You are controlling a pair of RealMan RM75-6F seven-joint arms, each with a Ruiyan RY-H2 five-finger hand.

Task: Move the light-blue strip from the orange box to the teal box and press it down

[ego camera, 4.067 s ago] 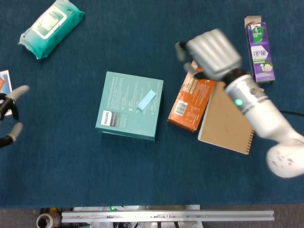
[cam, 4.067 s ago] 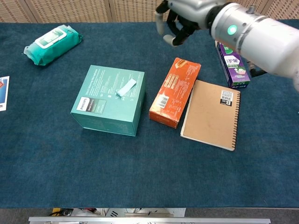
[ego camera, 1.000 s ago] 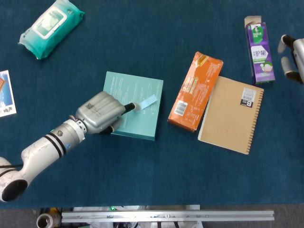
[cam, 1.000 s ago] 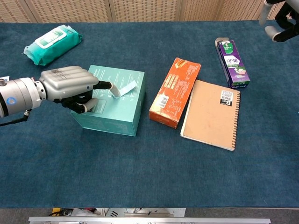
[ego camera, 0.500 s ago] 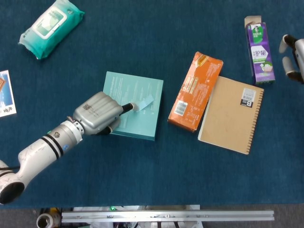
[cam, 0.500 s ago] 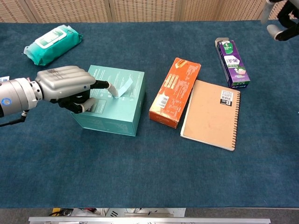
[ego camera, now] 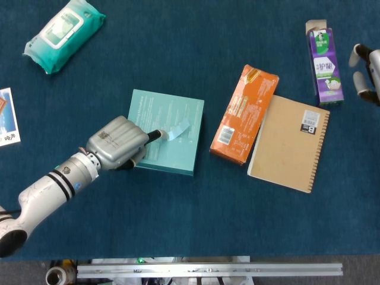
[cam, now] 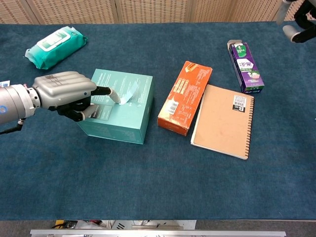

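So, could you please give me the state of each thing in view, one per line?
light-blue strip: on the teal box, far end curled up.
teal box: closed, flat on the table.
orange box: closed, lying flat, nothing on it.
notebook: closed, beside the orange box.
purple carton: lying down, top flap open.
wipes pack: lid closed.
left hand: fingertip touching the strip's near end.
right hand: at the frame edge, holding nothing.

Tabletop (cam: 163,192): covered edge to edge in dark blue, carpet-like cloth, evenly lit.
Far wall (cam: 148,10): tan woven panels split by pale upright strips, seen in the chest view.
Near edge: a silver metal rail (ego camera: 208,270) runs left to right.
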